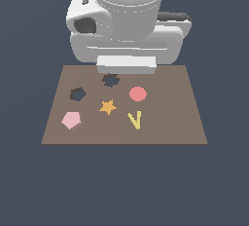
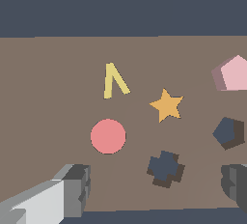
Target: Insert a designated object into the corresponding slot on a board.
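We hang our end effector [image 2: 157, 189] over the board [image 1: 185, 122] with fingers spread and empty, since the pentagon [image 1: 71, 120] lies loose just beside its slot [image 1: 78, 94], unpicked.

Arm [image 1: 127, 20] cut off by the exterior view's top edge, hiding the middle of the board's [image 1: 189, 122] far edge. In the wrist view, only fingers [image 2: 72, 189] showing, cropped at the frame's border; pentagon [image 2: 234, 72] clipped at the edge too.
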You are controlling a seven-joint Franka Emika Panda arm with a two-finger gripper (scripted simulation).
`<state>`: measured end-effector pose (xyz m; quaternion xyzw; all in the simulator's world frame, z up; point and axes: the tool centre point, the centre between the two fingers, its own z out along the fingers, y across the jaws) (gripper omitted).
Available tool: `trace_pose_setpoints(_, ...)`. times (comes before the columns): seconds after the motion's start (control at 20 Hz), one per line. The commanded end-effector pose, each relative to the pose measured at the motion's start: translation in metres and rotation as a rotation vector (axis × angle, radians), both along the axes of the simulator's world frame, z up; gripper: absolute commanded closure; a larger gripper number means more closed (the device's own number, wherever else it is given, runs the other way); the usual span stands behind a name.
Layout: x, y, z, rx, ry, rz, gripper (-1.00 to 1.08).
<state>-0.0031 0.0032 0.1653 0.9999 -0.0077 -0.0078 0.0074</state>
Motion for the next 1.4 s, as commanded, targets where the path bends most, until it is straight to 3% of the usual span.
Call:
trace_pose_setpoints(0.0,0.0,0.0,0.0,0.0,0.0,0.0,-0.92)
trace_pose_setpoints(0.6,0.008,-0.027,-0.017,0.002,-0.002,0.049,-0.92)
trace_pose_setpoints(1.35,0.048,-0.119,-0.08,0.012,-0.009,0.224,-0.92)
